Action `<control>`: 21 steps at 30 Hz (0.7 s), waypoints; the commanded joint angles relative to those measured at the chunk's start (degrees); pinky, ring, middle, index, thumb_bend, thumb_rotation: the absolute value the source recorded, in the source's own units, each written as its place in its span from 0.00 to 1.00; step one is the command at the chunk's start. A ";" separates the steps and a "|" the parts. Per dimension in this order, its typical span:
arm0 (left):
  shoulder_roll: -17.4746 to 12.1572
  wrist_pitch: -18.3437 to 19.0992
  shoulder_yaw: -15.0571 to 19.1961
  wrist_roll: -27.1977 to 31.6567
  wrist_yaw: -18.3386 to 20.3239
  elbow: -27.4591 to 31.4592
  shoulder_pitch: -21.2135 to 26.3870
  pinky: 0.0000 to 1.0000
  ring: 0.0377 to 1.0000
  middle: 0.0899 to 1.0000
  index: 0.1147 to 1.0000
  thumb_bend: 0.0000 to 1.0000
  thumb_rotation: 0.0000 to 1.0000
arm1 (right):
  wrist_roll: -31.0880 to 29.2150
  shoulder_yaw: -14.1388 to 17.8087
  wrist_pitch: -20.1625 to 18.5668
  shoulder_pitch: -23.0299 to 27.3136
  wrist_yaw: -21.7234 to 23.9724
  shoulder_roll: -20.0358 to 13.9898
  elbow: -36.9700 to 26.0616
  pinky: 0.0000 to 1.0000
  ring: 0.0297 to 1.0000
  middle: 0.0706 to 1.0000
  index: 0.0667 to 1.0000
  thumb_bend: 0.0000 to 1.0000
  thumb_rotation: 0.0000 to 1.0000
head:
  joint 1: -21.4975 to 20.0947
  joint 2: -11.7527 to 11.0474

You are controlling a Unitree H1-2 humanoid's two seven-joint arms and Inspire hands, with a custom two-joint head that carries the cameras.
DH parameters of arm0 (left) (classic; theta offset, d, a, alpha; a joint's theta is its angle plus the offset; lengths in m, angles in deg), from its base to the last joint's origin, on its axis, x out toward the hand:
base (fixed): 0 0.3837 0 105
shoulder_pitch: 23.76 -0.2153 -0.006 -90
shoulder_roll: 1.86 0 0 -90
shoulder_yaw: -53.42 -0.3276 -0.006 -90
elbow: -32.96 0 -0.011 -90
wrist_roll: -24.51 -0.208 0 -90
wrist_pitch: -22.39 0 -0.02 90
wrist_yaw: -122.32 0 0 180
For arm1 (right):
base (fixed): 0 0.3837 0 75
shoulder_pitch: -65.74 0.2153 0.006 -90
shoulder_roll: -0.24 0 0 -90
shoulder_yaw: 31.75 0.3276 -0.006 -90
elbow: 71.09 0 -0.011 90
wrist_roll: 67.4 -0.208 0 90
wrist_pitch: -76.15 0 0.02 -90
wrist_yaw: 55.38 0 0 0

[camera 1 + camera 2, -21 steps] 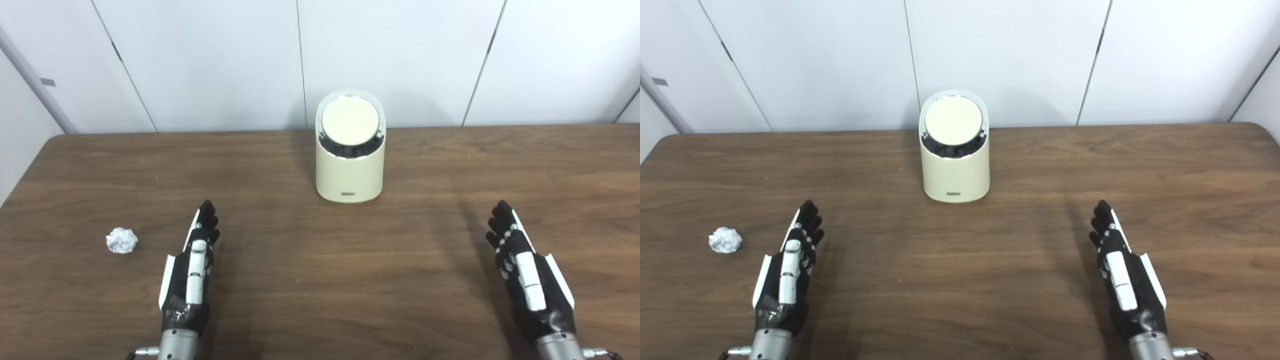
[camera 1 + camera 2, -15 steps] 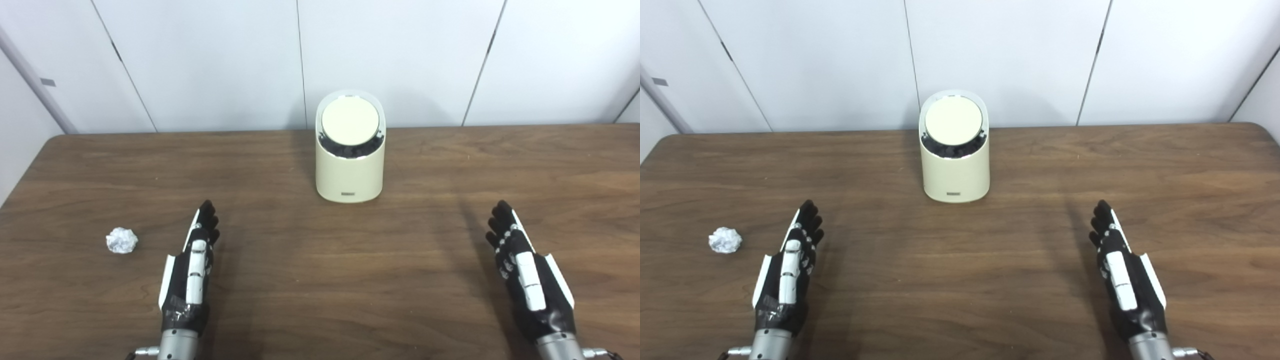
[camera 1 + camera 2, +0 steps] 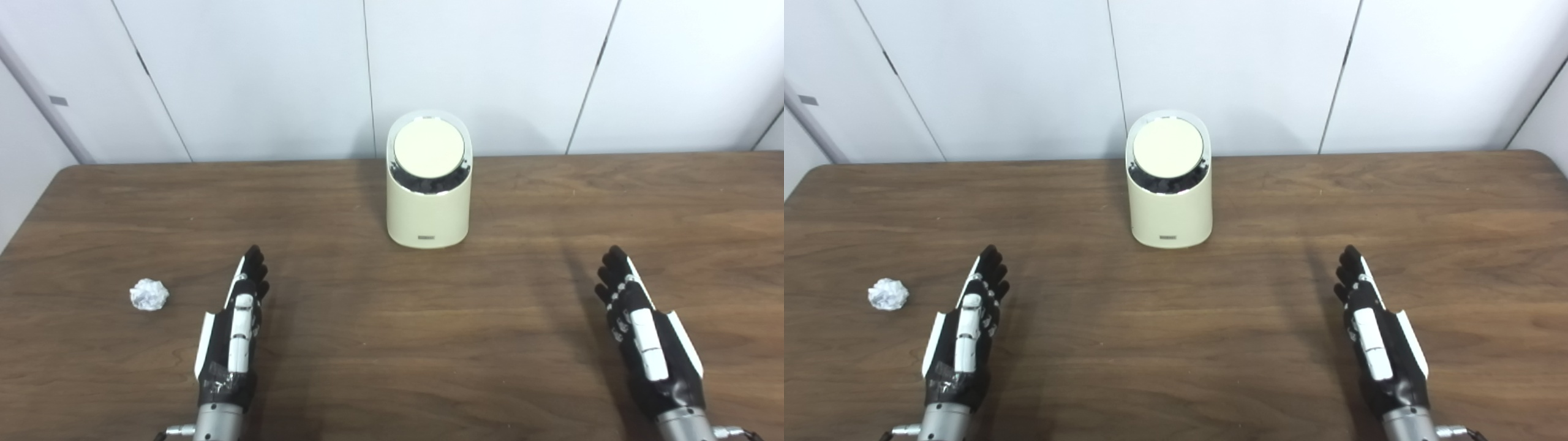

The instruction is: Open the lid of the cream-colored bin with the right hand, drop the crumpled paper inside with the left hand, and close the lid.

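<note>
A cream-colored bin stands upright at the middle back of the brown table. Its round lid lies down on the slanted top, with a dark liner showing below the lid's front edge. A crumpled white paper ball rests on the table at the left. My left hand lies open just right of the paper, fingers straight and pointing away, holding nothing. My right hand lies open at the right front, well to the right of the bin and nearer than it, also holding nothing.
White wall panels rise right behind the table's far edge, close behind the bin. The table's left edge runs diagonally near the paper ball.
</note>
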 commanded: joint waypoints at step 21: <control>0.02 -2.92 -1.50 -3.19 -0.62 0.71 -3.01 1.00 1.00 1.00 1.00 0.29 0.99 | 7.26 -0.48 -1.72 16.05 -1.41 -1.40 -0.39 0.92 0.98 0.99 0.98 0.65 0.69 | -2.29 -2.43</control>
